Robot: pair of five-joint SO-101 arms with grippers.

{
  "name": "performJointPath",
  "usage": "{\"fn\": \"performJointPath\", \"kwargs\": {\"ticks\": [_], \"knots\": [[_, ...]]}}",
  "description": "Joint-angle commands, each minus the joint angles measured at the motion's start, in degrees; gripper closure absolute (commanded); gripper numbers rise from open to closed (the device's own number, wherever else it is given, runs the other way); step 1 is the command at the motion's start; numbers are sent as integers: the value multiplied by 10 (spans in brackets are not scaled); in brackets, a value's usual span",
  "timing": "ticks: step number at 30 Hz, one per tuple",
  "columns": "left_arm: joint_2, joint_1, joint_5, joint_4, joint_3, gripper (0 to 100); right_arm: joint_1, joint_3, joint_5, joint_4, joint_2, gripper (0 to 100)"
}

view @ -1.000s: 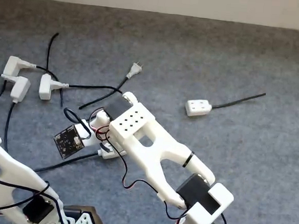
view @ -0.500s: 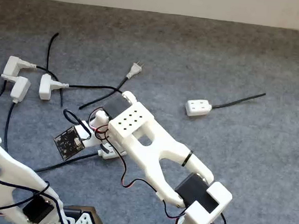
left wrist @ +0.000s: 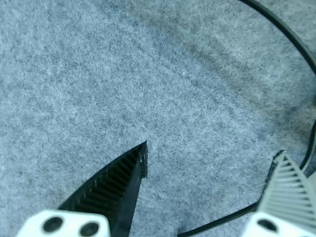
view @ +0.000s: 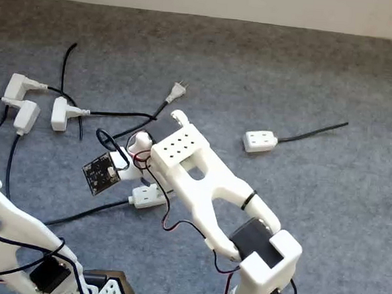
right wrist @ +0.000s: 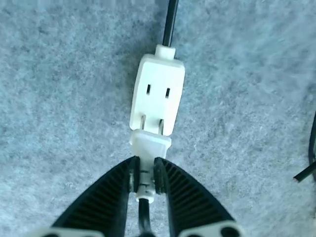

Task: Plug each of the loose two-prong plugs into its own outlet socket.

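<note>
two prongs at a socket, one gripper spread over bare carpet

one plug is in hand. up close, the right wrist view shows the right gripper [right wrist: 144, 170] pinched narrow on the neck of a white plug [right wrist: 150, 142], with the plug's cord running back between the fingers. the two prongs lie against the near end of a white outlet socket [right wrist: 157, 98]; how deep they sit i cannot tell. the socket's upper pair of slots holds nothing, and its own black cord leaves from the far end.

the high view adds the wider layout. the right arm [view: 200, 181] stretches from the near edge of the grey carpet [view: 326, 216] to its middle. a white socket block [view: 147, 196] pokes out just beside it; i cannot tell whether it is the one at the prongs. a loose plug [view: 178, 89] on a black cord lies unplugged toward the far edge. a lone socket [view: 260, 141] with a cord sits well apart toward the right edge. three white blocks [view: 26, 116] with cables cluster near the left edge, too small to tell what is seated in them.

the left wrist view shows the left gripper [left wrist: 212, 148] spread wide, holding nothing, above bare carpet. a black cable [left wrist: 291, 44] curves past near its pale finger.
</note>
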Motion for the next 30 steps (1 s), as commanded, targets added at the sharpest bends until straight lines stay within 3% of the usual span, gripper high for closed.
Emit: {"fn": "performJointPath", "kwargs": {"ticks": [1, 30], "knots": [[-7, -3, -5, -3, -20, 624, 7, -4, 5, 10, 1, 992], [-8, 0, -5, -8, 14, 624, 11, -74, -13, 73, 5, 992]]}}
